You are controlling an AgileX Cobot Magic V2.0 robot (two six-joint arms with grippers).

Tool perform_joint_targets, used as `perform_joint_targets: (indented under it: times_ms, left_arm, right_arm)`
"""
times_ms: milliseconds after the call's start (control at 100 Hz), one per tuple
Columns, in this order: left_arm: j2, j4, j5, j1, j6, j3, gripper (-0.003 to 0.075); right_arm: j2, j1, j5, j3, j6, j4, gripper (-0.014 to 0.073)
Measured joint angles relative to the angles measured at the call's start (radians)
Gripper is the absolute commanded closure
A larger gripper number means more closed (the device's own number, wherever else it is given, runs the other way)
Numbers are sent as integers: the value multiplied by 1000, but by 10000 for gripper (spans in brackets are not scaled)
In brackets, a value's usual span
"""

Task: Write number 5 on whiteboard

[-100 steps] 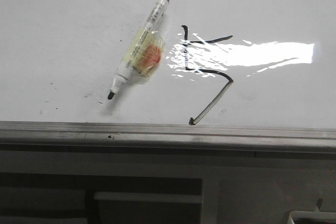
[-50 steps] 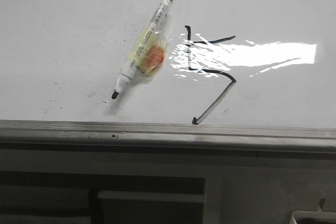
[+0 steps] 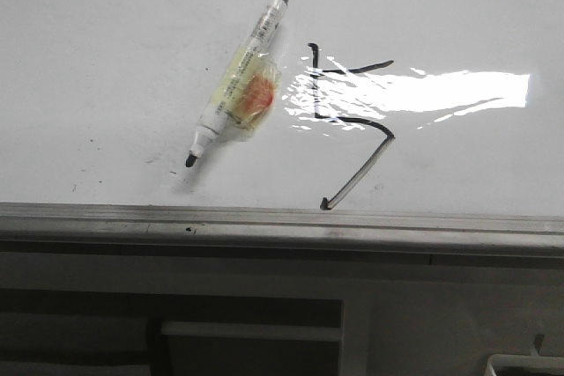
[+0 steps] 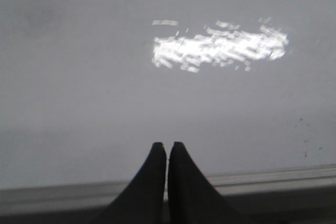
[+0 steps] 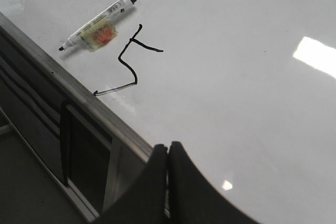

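The number 5 [image 3: 348, 121] is drawn in thin black strokes on the whiteboard [image 3: 97, 59], its long tail slanting down to the grey rail [image 3: 264, 222]. It also shows in the right wrist view [image 5: 128, 64]. A white marker [image 3: 236, 81] with yellow and orange tape lies loose on the board, left of the 5, tip toward the rail; it shows in the right wrist view too [image 5: 97, 24]. My left gripper [image 4: 167, 145] is shut and empty over bare board near the rail. My right gripper [image 5: 168, 146] is shut and empty by the rail, well away from the 5.
A bright glare patch [image 3: 441, 92] lies across the board right of the 5. Small dark specks [image 3: 84, 173] dot the board near the rail. Beyond the rail are grey panels with dark openings [image 3: 247, 314].
The front view has shifted slightly; marker and 5 keep the same places relative to each other on the board.
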Motion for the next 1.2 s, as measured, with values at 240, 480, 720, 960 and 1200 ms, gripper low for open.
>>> perform_joint_targets:
  times_ms: [240,480,720,960,1200]
  left_arm:
    - [0,4,162,44,-123,0,741]
    - [0,2,164,44,-144,0,741]
    - [0,2,166,44,-145,0,741]
    - [0,2,166,44,-145,0,741]
    - [0,2,166,44,-145,0,741]
  right_arm:
    - [0,0,0,0,0,0,637]
    - [0,0,0,0,0,0,637]
    - [0,0,0,0,0,0,637]
    - [0,0,0,0,0,0,637]
    - [0,0,0,3,0,-6,637]
